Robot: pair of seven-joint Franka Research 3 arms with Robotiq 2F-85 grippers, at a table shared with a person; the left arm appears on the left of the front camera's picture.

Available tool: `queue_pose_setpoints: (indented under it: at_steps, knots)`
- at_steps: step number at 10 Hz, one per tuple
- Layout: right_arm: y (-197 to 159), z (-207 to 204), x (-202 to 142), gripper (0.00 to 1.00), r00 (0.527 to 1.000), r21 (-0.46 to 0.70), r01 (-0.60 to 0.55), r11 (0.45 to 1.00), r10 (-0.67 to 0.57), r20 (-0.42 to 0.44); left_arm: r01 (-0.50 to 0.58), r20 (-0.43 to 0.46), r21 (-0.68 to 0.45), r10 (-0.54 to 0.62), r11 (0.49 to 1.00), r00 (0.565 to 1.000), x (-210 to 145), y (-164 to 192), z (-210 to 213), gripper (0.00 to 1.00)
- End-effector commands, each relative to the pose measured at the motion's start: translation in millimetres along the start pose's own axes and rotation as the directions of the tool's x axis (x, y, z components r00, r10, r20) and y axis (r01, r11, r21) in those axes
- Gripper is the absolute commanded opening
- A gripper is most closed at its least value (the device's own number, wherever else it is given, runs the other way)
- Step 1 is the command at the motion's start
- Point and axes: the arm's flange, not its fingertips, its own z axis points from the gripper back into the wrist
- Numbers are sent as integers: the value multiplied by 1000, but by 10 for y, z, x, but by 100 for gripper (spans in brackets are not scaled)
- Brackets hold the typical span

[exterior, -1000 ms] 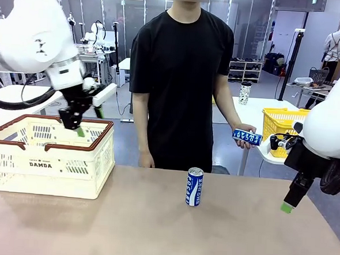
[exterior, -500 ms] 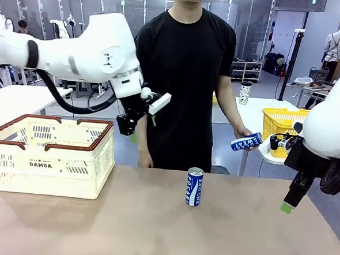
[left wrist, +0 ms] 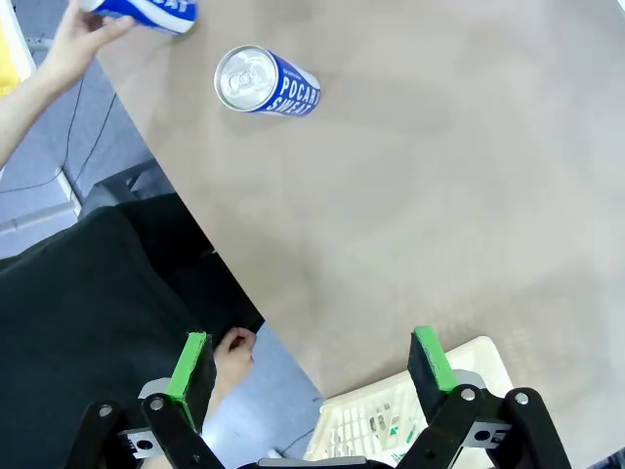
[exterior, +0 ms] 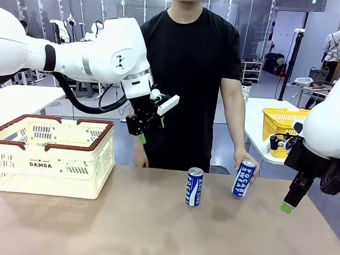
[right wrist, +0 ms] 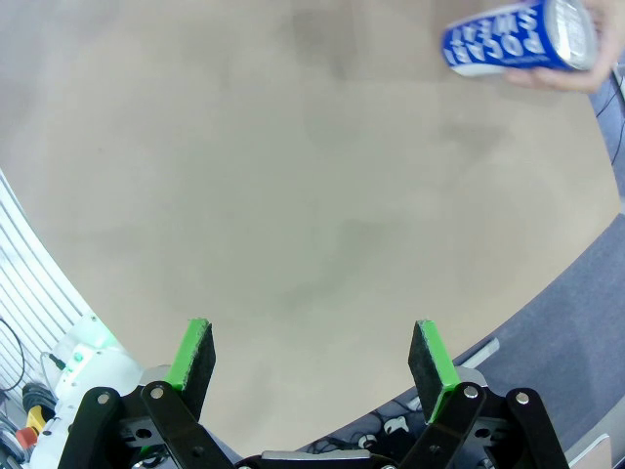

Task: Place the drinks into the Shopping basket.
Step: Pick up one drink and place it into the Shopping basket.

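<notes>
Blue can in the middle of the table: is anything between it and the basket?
No, nothing visible. Only bare table lies between the standing can and the basket. The robot's left hand hangs open, high in the air.

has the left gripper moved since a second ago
Yes: the left gripper swung rightward in the front view, from above the Shopping basket to beyond its right end.

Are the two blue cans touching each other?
Apart. The front view shows bare table between the standing can and the tilted can in the person's hand.
</notes>
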Motion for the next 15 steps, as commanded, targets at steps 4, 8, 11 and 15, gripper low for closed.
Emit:
queue_pose_setpoints:
  at_steps: [4, 8, 11, 15]
  knots:
    - [-4, -5, -14, 100, 1000, 1, 2, 1000, -2, -1, 84, 138, 38, -88, 996, 987, 394, 187, -504, 100]
    - [-4, -5, -14, 100, 1000, 1, 2, 1000, -2, -1, 94, 194, 42, -100, 995, 976, 489, 233, -774, 100]
    - [-4, -5, -14, 100, 1000, 1, 2, 1000, -2, -1, 68, 168, 86, -82, 994, 982, 409, -191, -476, 100]
    - [-4, -5, -14, 100, 1000, 1, 2, 1000, -2, -1, -3, 76, 47, 0, 999, 997, 247, -950, -212, 100]
